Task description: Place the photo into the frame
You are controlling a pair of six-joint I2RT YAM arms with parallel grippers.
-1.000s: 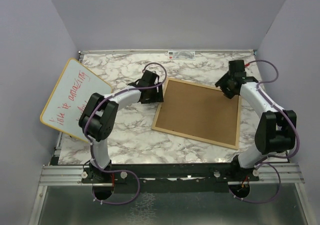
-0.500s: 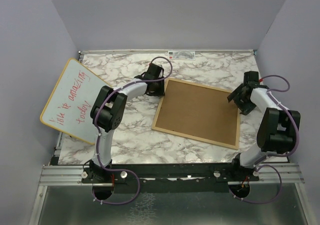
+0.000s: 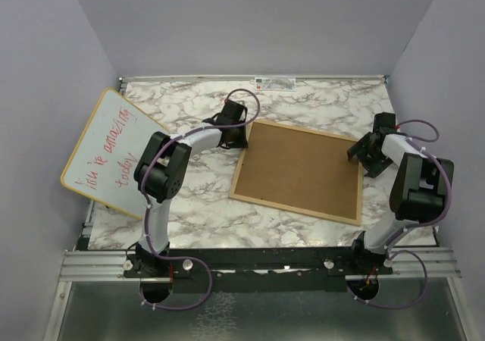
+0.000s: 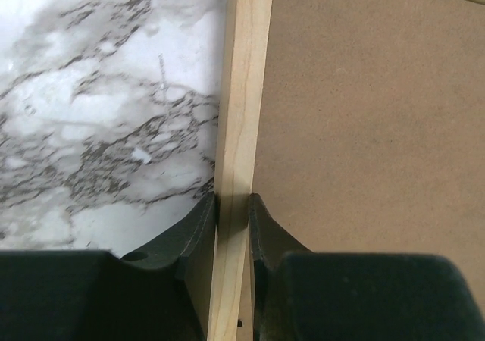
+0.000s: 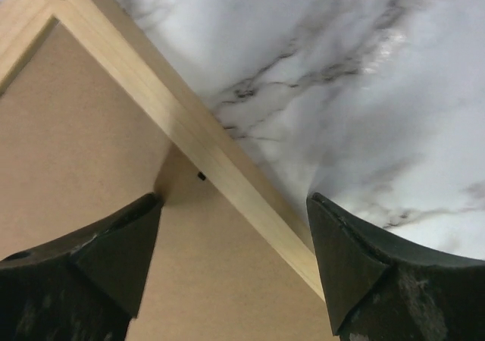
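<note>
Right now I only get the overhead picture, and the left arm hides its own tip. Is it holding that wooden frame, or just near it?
Observer: Holding, it seems. In the left wrist view the left fingers press on both sides of the frame rail, one on the table side and one over the brown backing.
Visitor: And the right arm?
Observer: Not gripping. Its wrist view shows the right fingers spread wide, astride the rail, with a gap on each side.
Visitor: Anything on the wood there?
Observer: A small dark mark at the rail's inner edge, between those fingers.
</note>
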